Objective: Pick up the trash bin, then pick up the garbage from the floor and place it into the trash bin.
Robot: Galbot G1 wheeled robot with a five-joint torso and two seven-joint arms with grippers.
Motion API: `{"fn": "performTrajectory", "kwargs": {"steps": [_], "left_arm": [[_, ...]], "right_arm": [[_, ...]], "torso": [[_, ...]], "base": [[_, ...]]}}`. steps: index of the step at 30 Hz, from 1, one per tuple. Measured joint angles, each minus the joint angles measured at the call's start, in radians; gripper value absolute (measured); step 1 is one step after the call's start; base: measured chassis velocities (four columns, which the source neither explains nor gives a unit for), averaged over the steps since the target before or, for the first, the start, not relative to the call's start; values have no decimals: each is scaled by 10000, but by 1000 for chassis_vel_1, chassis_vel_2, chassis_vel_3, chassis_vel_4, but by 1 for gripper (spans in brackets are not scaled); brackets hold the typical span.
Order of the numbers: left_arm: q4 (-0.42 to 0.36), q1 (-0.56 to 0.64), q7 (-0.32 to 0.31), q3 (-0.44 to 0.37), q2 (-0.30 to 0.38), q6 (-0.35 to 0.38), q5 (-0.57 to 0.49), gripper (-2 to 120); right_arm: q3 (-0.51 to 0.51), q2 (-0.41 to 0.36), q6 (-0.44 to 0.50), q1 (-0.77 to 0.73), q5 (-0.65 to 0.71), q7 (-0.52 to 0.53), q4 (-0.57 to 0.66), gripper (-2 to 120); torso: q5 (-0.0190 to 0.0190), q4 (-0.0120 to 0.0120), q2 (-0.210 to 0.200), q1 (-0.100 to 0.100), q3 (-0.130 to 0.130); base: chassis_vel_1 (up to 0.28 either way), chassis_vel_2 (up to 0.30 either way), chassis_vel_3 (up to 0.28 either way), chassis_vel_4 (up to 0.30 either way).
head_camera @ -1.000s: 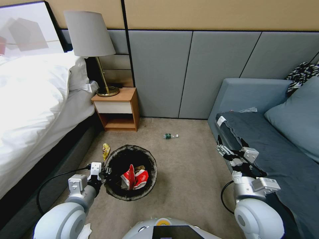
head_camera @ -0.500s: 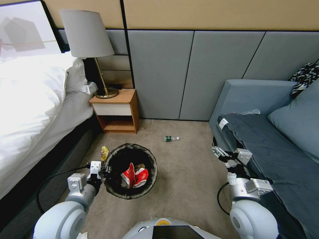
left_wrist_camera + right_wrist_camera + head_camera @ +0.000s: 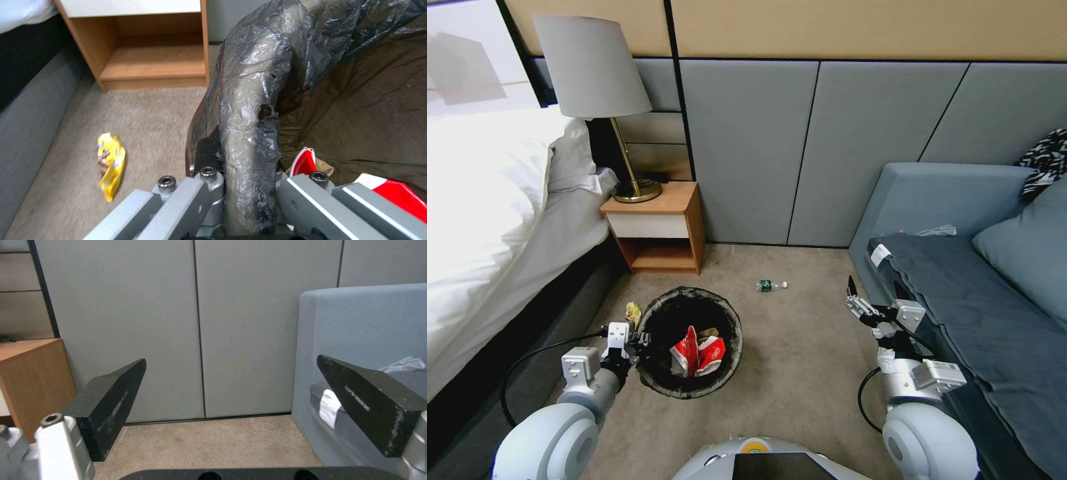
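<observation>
Yellow wrapper (image 3: 634, 313) on the carpet, just left of the trash bin (image 3: 690, 343). Left hand (image 3: 639, 345) pinching the bin's bag-lined rim on its left side. Red-and-white cartons (image 3: 697, 355) inside the bin. Small bottle (image 3: 770, 285) on the floor beyond the bin, to its right. Right hand (image 3: 872, 301) spread wide, empty, well right of the bin, beside the sofa (image 3: 960, 280).

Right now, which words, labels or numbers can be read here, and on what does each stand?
No text reads clearly.
Right claw: faint print on both fingers, too small to read.
Bottle: green label, too small.
Yellow wrapper: print blurred.
White tag on the sofa: blank or unreadable.
</observation>
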Motion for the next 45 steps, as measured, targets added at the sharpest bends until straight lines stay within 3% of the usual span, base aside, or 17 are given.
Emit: {"fn": "performTrajectory", "kwargs": {"steps": [29, 41, 45], "left_arm": [[0, 43, -5, -41, 31, 3, -2, 2], [0, 243, -76, -198, 134, 3, -135, 2], [0, 344, -163, -328, 259, 3, -279, 2]], "right_arm": [[-99, -57, 85, -7, 50, -45, -1, 100], [-12, -555, -99, 415, 584, -89, -66, 100], [100, -973, -281, 973, 1204, -204, -665, 100]], "torso": [[-1, 1, 0, 1, 0], [-2, 1, 0, 0, -2], [0, 1, 0, 0, -1]], "base": [[-106, 103, 107, -105], [-14, 14, 14, -21], [0, 0, 0, 0]]}}
